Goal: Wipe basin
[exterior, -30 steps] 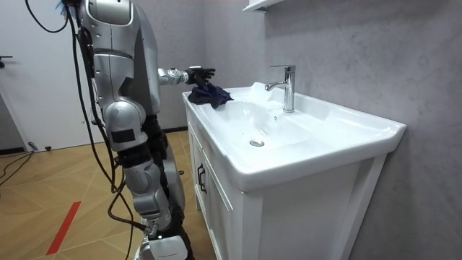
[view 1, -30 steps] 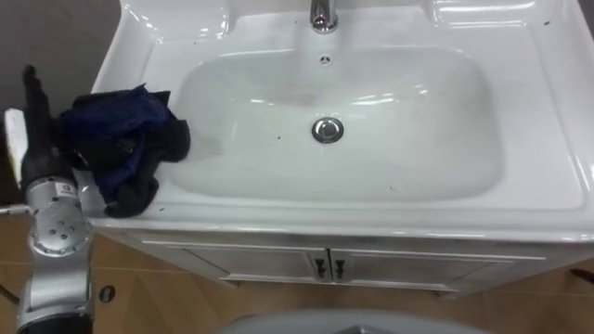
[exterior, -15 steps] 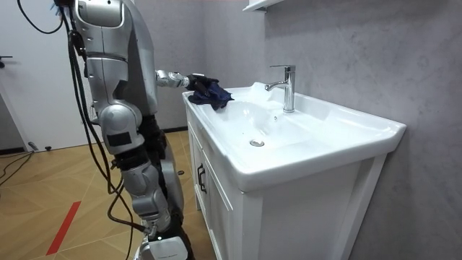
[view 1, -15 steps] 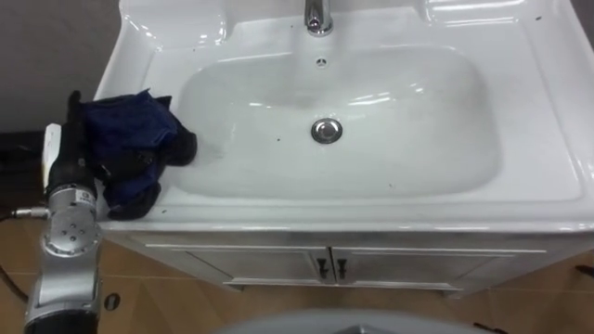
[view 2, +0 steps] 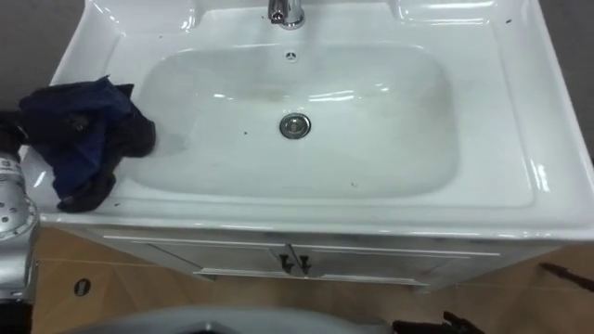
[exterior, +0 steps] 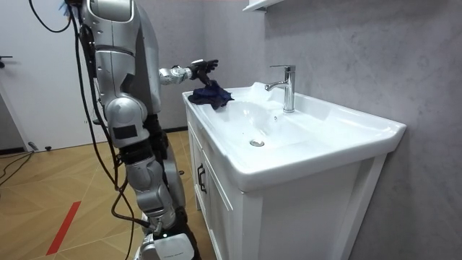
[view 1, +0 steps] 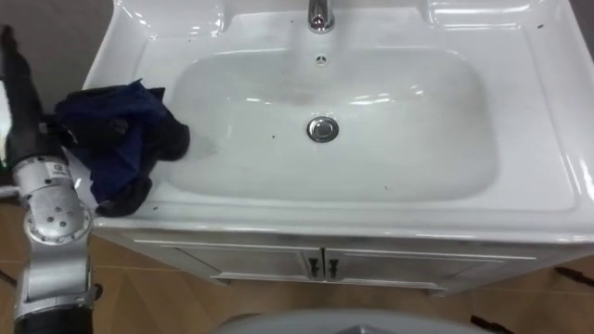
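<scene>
A crumpled dark blue cloth (view 1: 116, 139) lies on the left rim of the white basin (view 1: 371, 218), partly hanging over the bowl's edge. My left hand (view 1: 17, 79) is just left of the cloth, its dark fingers straight and holding nothing. In the room view the left hand (exterior: 202, 67) is a little above the cloth (exterior: 211, 95), its thumb reaching down to touch it. The bowl has a chrome drain (view 1: 322, 129) in its middle and a few dark specks.
A chrome tap (view 1: 320, 14) stands at the back of the basin. Below the rim is a white cabinet with two doors (view 1: 320, 264). I stand at the basin's (exterior: 317, 137) end on the room view's left, on a wooden floor.
Half a second ago my left hand was down against the cloth; it has now lifted up and to the left, with its thumb still on the cloth. The cloth stays on the rim.
</scene>
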You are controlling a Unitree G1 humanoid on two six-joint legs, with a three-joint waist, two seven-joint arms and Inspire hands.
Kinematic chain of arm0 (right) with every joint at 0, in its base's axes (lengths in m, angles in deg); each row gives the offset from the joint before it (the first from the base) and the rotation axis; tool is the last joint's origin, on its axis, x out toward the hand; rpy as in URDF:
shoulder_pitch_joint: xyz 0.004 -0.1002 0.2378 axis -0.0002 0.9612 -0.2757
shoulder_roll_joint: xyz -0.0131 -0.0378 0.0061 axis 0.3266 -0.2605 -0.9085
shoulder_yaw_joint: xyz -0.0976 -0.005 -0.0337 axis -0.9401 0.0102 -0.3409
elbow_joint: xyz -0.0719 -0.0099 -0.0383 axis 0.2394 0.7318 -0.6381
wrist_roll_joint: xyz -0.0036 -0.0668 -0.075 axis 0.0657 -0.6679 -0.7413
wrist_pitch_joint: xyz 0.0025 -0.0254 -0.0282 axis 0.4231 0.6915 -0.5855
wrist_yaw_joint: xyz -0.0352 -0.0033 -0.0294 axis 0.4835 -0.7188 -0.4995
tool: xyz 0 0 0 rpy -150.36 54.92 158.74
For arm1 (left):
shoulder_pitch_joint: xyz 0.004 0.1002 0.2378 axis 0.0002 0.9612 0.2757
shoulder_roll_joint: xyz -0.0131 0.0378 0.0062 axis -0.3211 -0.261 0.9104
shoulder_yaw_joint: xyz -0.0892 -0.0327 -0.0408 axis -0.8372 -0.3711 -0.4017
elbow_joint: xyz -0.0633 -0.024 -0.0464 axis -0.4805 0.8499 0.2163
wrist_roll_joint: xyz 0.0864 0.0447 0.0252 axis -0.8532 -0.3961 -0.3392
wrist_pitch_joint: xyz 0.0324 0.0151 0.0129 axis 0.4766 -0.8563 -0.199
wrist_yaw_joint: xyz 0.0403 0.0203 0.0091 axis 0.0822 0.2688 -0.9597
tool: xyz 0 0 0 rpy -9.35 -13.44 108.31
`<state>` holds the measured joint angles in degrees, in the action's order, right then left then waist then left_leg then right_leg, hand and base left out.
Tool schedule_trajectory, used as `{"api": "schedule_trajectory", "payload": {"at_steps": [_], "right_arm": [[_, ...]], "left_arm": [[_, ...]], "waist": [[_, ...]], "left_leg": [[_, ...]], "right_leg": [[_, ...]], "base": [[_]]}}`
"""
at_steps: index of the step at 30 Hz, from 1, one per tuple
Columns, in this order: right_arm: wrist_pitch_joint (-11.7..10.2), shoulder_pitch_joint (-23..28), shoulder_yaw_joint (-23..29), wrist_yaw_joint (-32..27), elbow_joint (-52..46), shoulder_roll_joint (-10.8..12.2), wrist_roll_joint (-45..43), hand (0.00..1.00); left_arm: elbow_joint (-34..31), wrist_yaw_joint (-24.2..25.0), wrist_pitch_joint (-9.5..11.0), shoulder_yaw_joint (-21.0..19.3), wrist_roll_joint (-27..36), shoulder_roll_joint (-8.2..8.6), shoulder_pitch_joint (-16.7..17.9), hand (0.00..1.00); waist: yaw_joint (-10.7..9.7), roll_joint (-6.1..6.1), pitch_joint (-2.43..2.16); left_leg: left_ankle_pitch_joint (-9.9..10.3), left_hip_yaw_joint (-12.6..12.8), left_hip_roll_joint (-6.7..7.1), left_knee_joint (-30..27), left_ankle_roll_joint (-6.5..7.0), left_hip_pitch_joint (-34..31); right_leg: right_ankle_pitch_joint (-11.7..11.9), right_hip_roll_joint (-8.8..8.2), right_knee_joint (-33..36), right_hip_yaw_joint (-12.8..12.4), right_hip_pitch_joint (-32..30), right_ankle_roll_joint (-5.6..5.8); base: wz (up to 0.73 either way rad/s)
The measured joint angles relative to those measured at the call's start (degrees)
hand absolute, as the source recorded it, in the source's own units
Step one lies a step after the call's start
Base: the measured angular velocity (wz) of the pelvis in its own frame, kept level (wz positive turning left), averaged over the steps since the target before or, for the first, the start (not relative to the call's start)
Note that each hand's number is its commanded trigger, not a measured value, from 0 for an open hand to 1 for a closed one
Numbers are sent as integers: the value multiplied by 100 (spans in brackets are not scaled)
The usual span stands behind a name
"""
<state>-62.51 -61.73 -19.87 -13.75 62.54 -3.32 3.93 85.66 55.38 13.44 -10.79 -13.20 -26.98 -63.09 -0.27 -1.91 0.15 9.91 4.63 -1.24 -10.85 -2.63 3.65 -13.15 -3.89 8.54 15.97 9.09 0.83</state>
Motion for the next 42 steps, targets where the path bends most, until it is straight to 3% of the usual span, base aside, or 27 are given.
{"api": "schedule_trajectory", "payload": {"at_steps": [3,11,15,18,24,27,33,37,42], "right_arm": [[-17,48,-1,69,29,21,1,0],[-61,148,-9,-122,41,21,28,0],[-51,267,-9,-265,-30,14,7,0],[-46,372,6,-303,-33,19,21,0],[-44,467,63,-419,-223,53,0,0],[-42,472,63,-531,-241,128,-5,0],[81,544,68,-598,-454,131,26,0],[195,559,75,-571,-455,126,39,0],[271,608,76,-577,-461,123,-110,0]], "left_arm": [[-89,-415,211,-160,1,13,0,0],[-89,-1390,323,-364,97,21,8,0],[-60,-1738,437,-611,842,23,117,0],[25,-1857,442,-870,1709,27,185,0],[834,-2228,563,-1480,2606,29,269,0],[879,-2339,563,-1548,2995,30,336,0],[975,-2422,554,-1565,3644,27,402,0],[1294,-2414,529,-1792,4095,22,428,0],[1583,-2441,414,-1817,4564,38,731,0]], "waist": [[29,-9,-3],[104,-1,-10],[157,-8,-17],[255,7,-22],[481,-2,-22],[574,55,-61],[695,-18,-64],[708,-57,-79],[686,-85,-80]], "left_leg": [[2,-10,8,3,4,7],[3,-31,7,-4,5,11],[3,-43,8,1,5,31],[3,-71,10,19,5,62],[3,-95,19,30,6,92],[5,-171,28,16,8,89],[43,-322,52,-58,68,8],[47,-331,57,-54,75,4],[50,-328,66,-53,78,-2]], "right_leg": [[-1,-6,1,0,2,2],[0,0,7,-10,7,2],[-3,-1,11,-14,3,4],[-4,2,11,-19,35,3],[-13,-6,4,-7,68,8],[-23,-4,6,35,95,10],[-47,-18,15,156,85,35],[-47,-23,31,165,82,36],[-46,-28,23,166,85,37]], "base": [[0],[0],[-4],[-1],[2],[9],[12],[2],[0]]}}
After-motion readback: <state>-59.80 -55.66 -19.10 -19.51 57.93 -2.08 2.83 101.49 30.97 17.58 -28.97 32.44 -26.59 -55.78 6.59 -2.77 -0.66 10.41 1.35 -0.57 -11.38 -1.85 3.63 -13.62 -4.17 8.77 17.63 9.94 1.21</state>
